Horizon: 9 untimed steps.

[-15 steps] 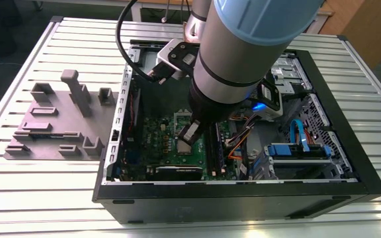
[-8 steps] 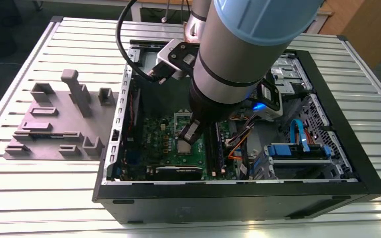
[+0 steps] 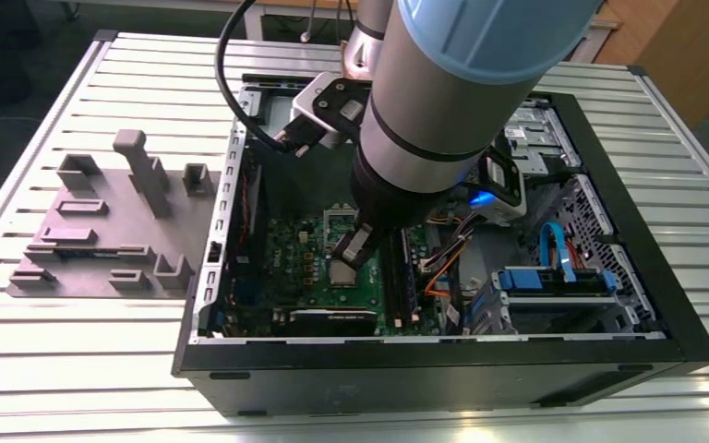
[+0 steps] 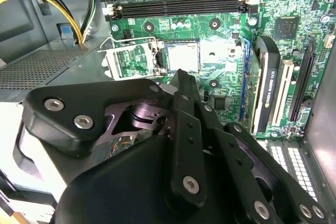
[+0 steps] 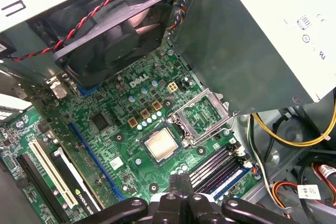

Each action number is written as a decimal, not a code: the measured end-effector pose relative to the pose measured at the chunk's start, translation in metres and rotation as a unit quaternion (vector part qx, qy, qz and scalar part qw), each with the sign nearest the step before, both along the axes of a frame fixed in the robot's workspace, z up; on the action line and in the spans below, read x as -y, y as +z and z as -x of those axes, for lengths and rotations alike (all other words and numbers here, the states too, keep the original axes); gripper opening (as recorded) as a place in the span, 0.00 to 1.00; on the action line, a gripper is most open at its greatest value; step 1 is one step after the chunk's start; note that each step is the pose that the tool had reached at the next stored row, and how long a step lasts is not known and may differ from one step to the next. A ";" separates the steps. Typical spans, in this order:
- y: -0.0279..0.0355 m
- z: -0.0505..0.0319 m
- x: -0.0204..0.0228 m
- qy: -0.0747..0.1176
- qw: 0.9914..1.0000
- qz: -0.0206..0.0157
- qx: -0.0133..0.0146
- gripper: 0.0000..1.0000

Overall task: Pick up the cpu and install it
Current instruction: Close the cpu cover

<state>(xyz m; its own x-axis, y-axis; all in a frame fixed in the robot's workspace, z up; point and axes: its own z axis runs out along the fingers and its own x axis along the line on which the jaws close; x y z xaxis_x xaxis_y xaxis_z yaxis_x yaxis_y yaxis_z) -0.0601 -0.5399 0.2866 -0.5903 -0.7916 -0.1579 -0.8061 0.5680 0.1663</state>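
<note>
Ribbed metal tabletop [image 3: 71, 351] carries an open computer case [image 3: 650, 305], where the cpu [image 5: 160, 145] sits in the motherboard [image 5: 113, 145] socket beside its raised retention frame [image 5: 202, 113], gripper [image 5: 180, 184] fingers pinched together, empty, just above it.

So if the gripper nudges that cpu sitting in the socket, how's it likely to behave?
The cpu looks flat, rigid and thin, so it likely won't bend, roll or tip. Its shiny metal top probably makes it slippery to pinch. Seated in the socket on the motherboard, it would probably resist a sideways push.
</note>
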 end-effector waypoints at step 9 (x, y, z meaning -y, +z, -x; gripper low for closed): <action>0.0000 0.0000 0.0000 0.000 1.000 0.002 0.000 0.10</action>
